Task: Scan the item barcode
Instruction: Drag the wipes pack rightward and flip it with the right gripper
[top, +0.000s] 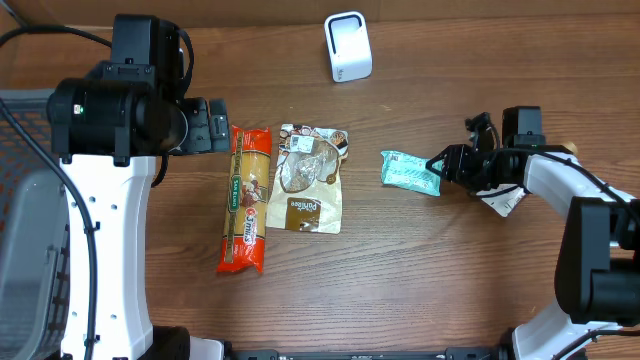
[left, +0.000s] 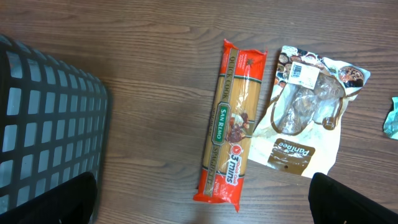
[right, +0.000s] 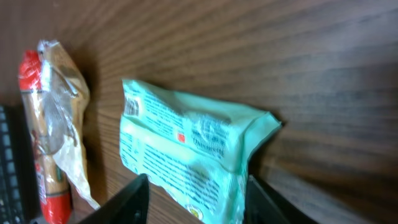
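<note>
Mint packet (top: 408, 171) flat on wood table (top: 400, 280); right tool (right: 198, 202) apart astride it; left tool (left: 211, 202) apart

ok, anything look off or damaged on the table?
Nothing spilled or torn. Only the mint-green packet by the right gripper looks rough: wrapper creased, one corner bent up. Spaghetti pack and brown pouch lie flat, side by side.

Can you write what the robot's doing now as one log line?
stage: pickup not yet done | right pincer: open around mint packet end | left pincer: open, empty | packet: lying on table
</note>
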